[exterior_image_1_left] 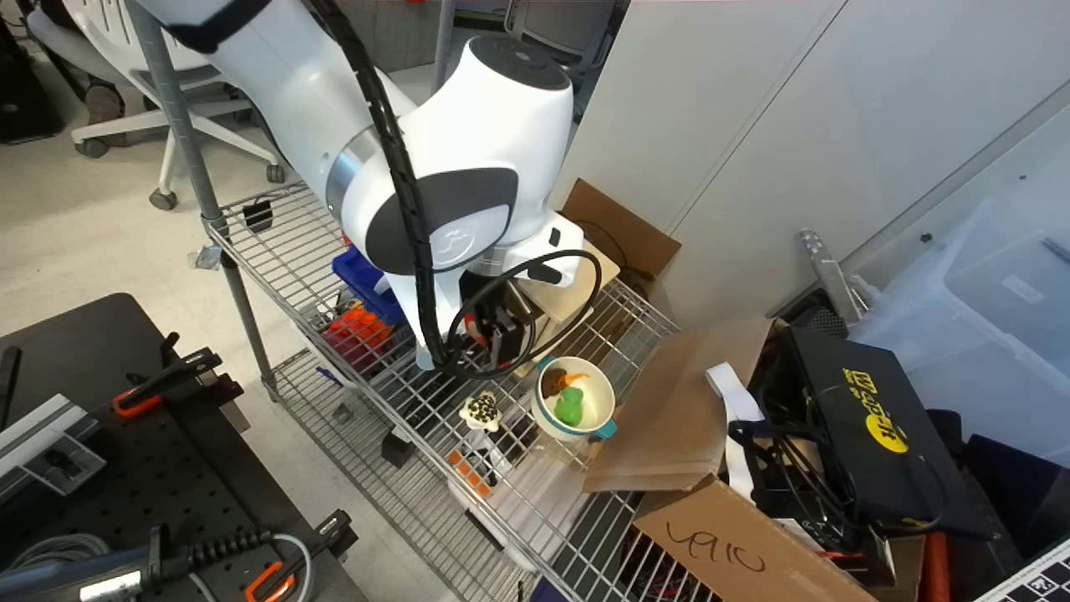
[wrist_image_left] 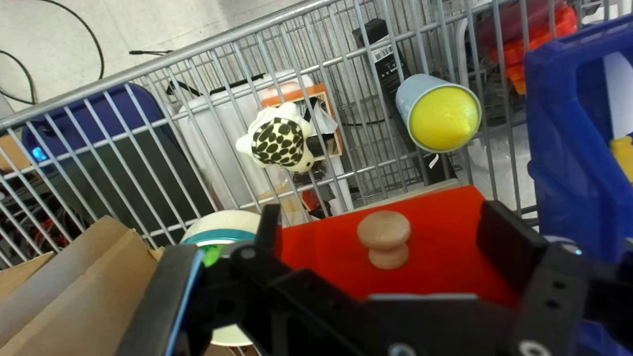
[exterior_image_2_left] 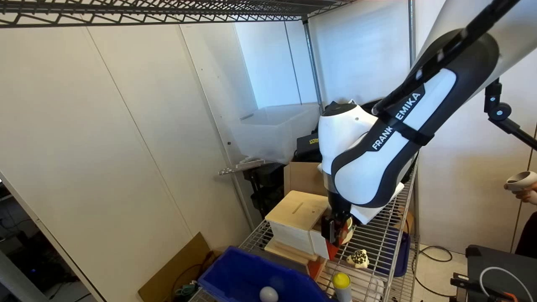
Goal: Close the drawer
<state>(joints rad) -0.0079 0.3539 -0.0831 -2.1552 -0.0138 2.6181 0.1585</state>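
The drawer has a red front (wrist_image_left: 440, 232) with a round wooden knob (wrist_image_left: 384, 237), seen in the wrist view. In an exterior view, the drawer (exterior_image_2_left: 319, 244) sticks out of the light-wood cabinet (exterior_image_2_left: 293, 214). The cabinet top also shows in an exterior view (exterior_image_1_left: 577, 284), mostly behind the arm. My gripper (wrist_image_left: 386, 235) is open, its fingers wide apart on either side of the knob, with nothing held. In an exterior view, my gripper (exterior_image_2_left: 332, 230) is at the drawer's front end; whether it touches the drawer cannot be told. The drawer's inside is hidden.
A blue bin (exterior_image_2_left: 256, 268) stands beside the cabinet. A bowl (exterior_image_1_left: 585, 380), a spotted turtle toy (wrist_image_left: 279, 138) and a yellow-topped cup (wrist_image_left: 440, 113) are on the wire shelf (wrist_image_left: 366, 170) in front. A cardboard box (exterior_image_1_left: 669, 401) lies beyond the bowl.
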